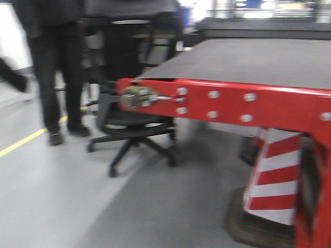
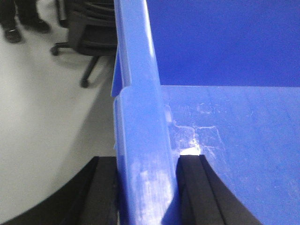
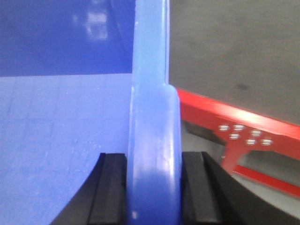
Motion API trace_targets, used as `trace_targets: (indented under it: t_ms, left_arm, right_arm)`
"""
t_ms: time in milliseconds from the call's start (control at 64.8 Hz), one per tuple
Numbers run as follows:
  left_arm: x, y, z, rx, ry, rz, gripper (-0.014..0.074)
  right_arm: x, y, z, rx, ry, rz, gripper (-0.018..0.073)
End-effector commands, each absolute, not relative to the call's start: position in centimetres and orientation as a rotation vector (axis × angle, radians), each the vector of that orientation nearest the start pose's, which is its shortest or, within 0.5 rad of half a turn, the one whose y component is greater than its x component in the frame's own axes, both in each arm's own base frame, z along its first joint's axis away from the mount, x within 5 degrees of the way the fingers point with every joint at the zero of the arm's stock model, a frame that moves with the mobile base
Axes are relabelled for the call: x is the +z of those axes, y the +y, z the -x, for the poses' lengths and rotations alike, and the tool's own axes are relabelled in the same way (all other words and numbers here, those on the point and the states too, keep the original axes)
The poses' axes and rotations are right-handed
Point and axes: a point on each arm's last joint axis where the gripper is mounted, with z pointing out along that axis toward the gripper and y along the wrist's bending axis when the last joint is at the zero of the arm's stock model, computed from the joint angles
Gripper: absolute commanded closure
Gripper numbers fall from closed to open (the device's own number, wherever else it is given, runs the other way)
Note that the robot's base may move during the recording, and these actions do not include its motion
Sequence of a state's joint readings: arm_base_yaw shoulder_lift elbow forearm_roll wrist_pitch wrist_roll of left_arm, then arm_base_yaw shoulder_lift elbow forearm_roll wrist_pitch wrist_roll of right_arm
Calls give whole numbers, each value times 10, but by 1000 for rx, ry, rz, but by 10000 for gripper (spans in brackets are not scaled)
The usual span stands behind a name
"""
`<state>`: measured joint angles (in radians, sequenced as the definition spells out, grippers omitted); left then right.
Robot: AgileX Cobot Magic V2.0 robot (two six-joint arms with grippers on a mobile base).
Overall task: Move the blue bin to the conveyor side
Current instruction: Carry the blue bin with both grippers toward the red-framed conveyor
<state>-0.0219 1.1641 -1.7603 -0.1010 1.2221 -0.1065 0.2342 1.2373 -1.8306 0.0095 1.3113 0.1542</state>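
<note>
The blue bin does not show in the front view. In the left wrist view my left gripper (image 2: 146, 187) is shut on the bin's left rim (image 2: 140, 117), one black finger outside, one inside over the bin's floor. In the right wrist view my right gripper (image 3: 153, 187) is shut on the bin's right rim (image 3: 152, 117), one finger on each side of the wall. The conveyor (image 1: 258, 59) is a dark grey belt on a red frame, ahead and to the right in the front view. Its belt and red frame (image 3: 234, 126) lie just beyond the bin's right wall.
A black office chair (image 1: 129, 124) stands left of the conveyor's corner, also in the left wrist view (image 2: 89, 33). A person in dark clothes (image 1: 57, 67) stands at the left. A red-and-white striped cone (image 1: 274, 175) sits under the conveyor. A yellow floor line (image 1: 26, 139) runs at the left.
</note>
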Motion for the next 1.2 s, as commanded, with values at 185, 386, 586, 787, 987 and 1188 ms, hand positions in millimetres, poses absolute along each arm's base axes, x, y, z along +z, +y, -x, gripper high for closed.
trace_targets:
  t_ms: [185,386,586,787,987,1188]
  left_arm:
    - [542,-10,-176,-159,1977,54,623]
    - [542,-9,-176,-148,1977,56,623]
    - [542,-9,-176,-148,1977,56,623]
    - [542,-9,-176,-148,1977,56,623]
    - [542,-9,-177,-146,1979,56,623]
    - [540,-9,-183,-146,1982,57,623]
  right_arm:
    - [538,38,-188,149,2076,71,646]
    - [538,38,-188,151,2077,71,646]
    - [538,38,-188,151,2077,71,646]
    - [538,38,-188,151,2077,71,646]
    - [538,38,-188,151,2077,71,646]
    - [538,38,-188,151,2077,71,646]
